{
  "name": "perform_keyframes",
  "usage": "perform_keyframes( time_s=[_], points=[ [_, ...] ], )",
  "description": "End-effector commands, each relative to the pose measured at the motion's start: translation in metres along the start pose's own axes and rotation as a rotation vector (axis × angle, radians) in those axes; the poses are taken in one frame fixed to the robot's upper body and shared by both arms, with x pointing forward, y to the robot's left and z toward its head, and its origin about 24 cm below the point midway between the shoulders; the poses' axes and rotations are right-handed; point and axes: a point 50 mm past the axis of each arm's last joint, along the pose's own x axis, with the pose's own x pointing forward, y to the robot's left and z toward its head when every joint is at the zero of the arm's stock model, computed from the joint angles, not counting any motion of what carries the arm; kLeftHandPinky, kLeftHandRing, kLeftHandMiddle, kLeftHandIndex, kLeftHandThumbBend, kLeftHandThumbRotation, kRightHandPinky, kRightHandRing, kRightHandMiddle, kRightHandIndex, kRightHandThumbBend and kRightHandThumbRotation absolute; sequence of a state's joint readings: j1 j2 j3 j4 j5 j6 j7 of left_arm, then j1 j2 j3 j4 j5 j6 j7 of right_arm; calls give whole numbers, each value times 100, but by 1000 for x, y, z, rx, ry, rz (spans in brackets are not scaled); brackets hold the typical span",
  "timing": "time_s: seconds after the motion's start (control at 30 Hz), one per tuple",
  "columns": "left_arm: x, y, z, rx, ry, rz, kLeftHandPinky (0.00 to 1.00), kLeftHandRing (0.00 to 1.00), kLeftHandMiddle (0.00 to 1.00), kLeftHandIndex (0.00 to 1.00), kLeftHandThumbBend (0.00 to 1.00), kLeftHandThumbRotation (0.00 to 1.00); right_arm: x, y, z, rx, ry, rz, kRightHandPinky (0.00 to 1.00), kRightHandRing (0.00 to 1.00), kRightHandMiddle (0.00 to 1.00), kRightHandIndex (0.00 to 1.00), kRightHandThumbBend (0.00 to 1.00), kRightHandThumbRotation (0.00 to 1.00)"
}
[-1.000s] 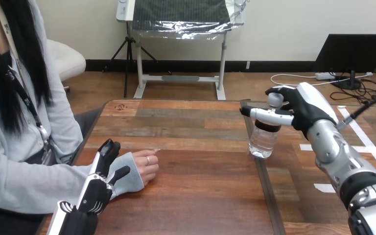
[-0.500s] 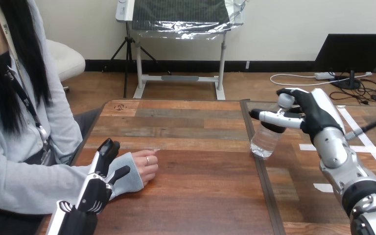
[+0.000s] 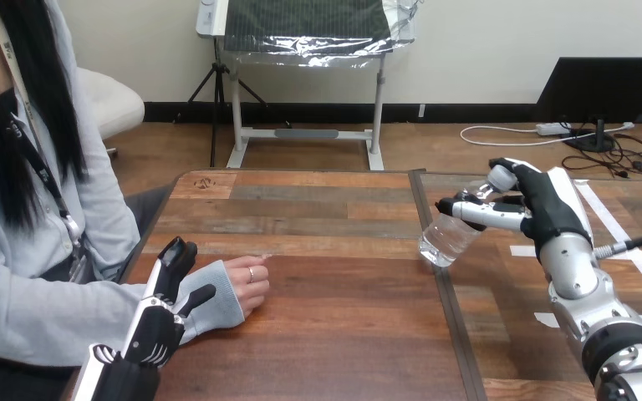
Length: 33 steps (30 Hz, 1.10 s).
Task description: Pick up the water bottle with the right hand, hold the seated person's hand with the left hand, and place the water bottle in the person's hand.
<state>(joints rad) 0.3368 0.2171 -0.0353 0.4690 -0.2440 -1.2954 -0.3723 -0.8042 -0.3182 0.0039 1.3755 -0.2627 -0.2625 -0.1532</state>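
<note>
We saw the right robot hand (image 3: 549, 209) at the frame's right, fingers and thumb curled round the neck of the clear plastic water bottle (image 3: 447, 236), which tilted with its base toward the lower left (touching the wooden worktop (image 3: 334, 334) or not, we could not tell). At lower left, the left robot hand (image 3: 157, 322) hung straight-fingered in the air, in front of the person's grey sleeve in the view.

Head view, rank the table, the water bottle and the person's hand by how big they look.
Largest: table.
Then water bottle and person's hand, about alike; the bottle is farther off, so I won't rank them.
</note>
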Motion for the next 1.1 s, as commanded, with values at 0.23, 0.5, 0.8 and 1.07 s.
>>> perform_keyframes(
  time_s=[0.23, 0.5, 0.8, 1.07],
  points=[
    [11, 7, 6, 18, -67, -6, 88, 100, 100, 100, 100, 57, -5, 22, -5, 64, 18, 58, 69, 76, 79, 86, 95, 25],
    [12, 10, 8, 20, -72, -10, 89, 100, 100, 100, 100, 57, -8, 29, -9, 86, 33, 74, 69, 76, 80, 85, 94, 25],
    [14, 9, 8, 12, -66, -17, 90, 100, 100, 100, 100, 56, -8, 29, -7, 83, 17, 83, 69, 77, 79, 84, 99, 33],
    [15, 9, 6, 19, -71, -23, 91, 100, 100, 100, 100, 56, -7, 27, -5, 92, 11, 86, 70, 77, 79, 84, 100, 37]
  ],
)
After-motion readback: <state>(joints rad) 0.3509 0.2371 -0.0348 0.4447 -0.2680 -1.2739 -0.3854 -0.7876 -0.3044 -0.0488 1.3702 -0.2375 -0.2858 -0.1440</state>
